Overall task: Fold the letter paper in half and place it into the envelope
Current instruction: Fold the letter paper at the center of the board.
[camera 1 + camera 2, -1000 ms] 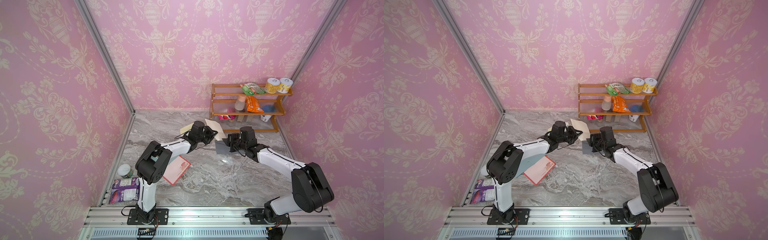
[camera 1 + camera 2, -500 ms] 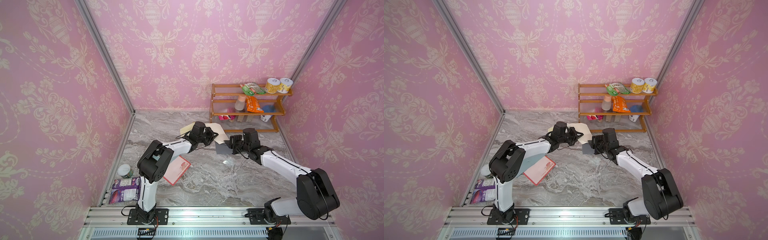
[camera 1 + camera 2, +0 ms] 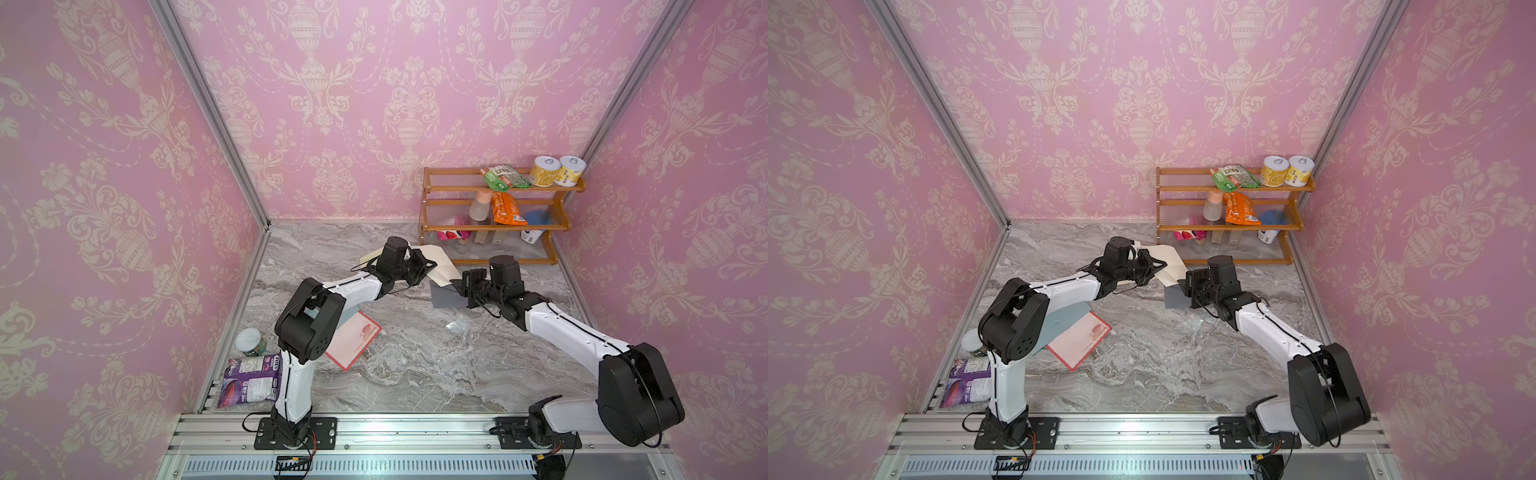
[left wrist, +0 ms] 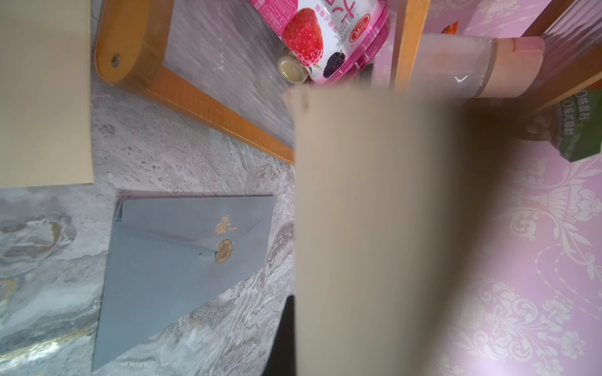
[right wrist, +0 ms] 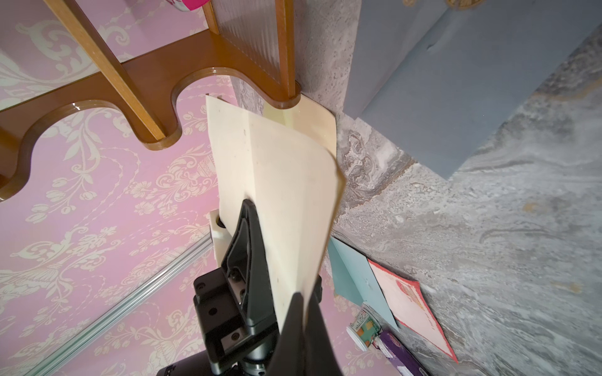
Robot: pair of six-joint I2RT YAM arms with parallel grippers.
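Left pincer [image 3: 428, 268], right pincer [image 3: 457, 286], clamping paper [image 3: 441, 259] (cream)

Free tabletop [image 3: 436, 374] is found front-centre; the back right is blocked by the wooden rack [image 3: 494, 227], the middle by the grey envelope [image 3: 442, 296], the left by the red-bordered card [image 3: 357, 340].

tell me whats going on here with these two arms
Both arms hold the cream letter paper up off the marble table, by the wooden shelf. The left pincer is shut on one side and the right pincer on the other, the sheet bent between them, not creased flat. The grey-blue envelope lies on the table below; the paper is not in it.
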